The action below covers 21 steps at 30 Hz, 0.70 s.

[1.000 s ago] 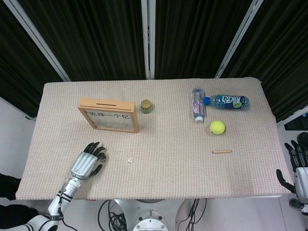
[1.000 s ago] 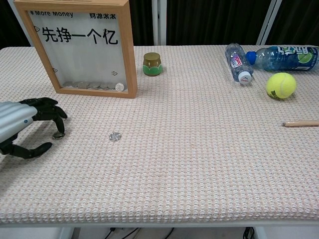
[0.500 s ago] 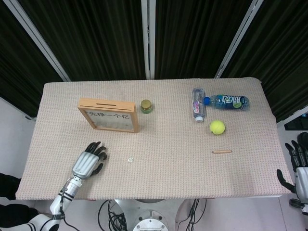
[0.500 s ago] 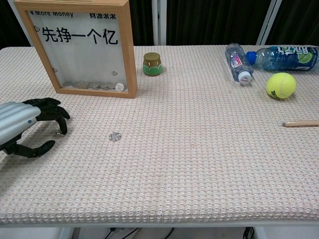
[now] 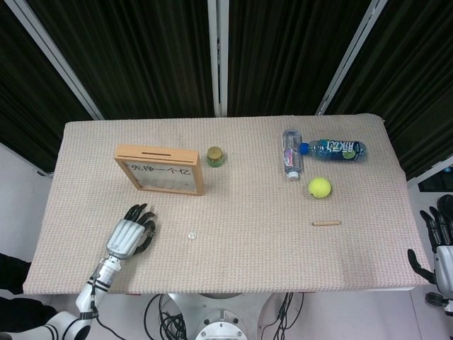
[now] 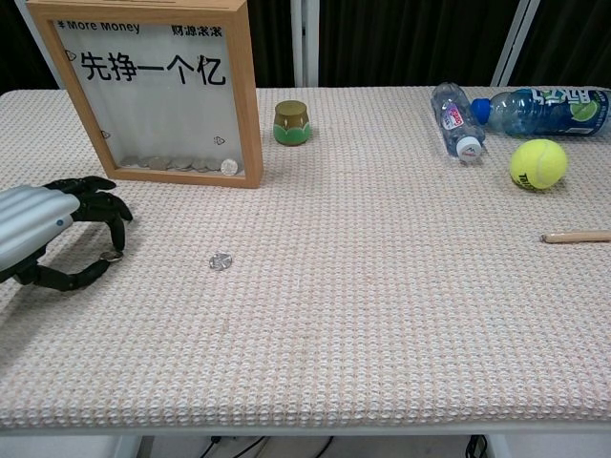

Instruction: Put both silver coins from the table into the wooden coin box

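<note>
Now left hand (image 6: pixel 52 234) arches over one coin (image 6: pixel 113 256) on the table (image 6: pixel 382 315), fingers curled; whether it grips, I cannot tell. Second coin (image 6: pixel 221 260) lies apart, before the box (image 6: pixel 158 91). Right hand (image 5: pixel 440 244) hangs off-table, fingers apart, empty.

Both views are bright and evenly lit from overhead, so shadows on the worktop (image 5: pixel 248 191) are faint and short. The dark curtains (image 5: pixel 148 49) behind swallow detail. The coin box's clear front (image 6: pixel 158 95) carries a pale sheen. Focus is sharp; the chest view bends slightly at its edges.
</note>
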Motion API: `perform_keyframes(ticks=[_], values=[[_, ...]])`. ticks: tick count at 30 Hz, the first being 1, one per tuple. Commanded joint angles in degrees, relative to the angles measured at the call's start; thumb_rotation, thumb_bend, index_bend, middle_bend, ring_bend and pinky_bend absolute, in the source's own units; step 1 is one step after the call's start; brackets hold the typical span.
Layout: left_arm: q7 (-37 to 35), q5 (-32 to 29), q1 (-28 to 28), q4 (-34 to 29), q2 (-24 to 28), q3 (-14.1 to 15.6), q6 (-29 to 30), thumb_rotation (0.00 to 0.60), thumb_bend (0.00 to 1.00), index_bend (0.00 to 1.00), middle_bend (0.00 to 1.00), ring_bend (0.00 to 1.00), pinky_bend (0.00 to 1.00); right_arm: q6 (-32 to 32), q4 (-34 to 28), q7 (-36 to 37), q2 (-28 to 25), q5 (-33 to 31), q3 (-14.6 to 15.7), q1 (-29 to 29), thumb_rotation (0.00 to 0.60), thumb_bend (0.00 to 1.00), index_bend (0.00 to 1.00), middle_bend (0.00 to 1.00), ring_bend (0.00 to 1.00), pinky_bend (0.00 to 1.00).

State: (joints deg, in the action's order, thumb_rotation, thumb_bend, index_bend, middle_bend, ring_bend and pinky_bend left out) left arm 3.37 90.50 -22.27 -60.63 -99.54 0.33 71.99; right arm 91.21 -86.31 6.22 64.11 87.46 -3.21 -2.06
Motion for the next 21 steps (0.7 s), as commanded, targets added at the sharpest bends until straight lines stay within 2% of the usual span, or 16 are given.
perform_keyframes(ticks=[1, 10, 21], values=[[-0.7, 0.3, 0.0, 0.7, -0.4, -0.1, 0.7, 0.6, 0.32, 0.45, 0.24, 0.07, 0.13, 0.0, 0.0, 0.0, 0.0, 0.0, 0.0, 0.0, 0.6, 0.33, 0.0, 0.0, 0.0, 0.0], [-1.5, 0.8, 0.0, 2.5, -1.4, -0.2, 2.3, 0.6, 0.33, 0.52, 0.27, 0.09, 0.14, -0.1, -0.2, -0.3, -0.1, 0.0, 0.0, 0.0, 0.6, 0.33, 0.0, 0.0, 0.0, 0.0], [-1.9, 0.3, -0.3, 3.3, -1.8, -0.4, 2.4, 0.6, 0.35, 0.52, 0.27, 0.09, 0.14, -0.4, -0.3, -0.2, -0.3, -0.2, 0.1, 0.0, 0.6, 0.33, 0.0, 0.0, 0.0, 0.0]])
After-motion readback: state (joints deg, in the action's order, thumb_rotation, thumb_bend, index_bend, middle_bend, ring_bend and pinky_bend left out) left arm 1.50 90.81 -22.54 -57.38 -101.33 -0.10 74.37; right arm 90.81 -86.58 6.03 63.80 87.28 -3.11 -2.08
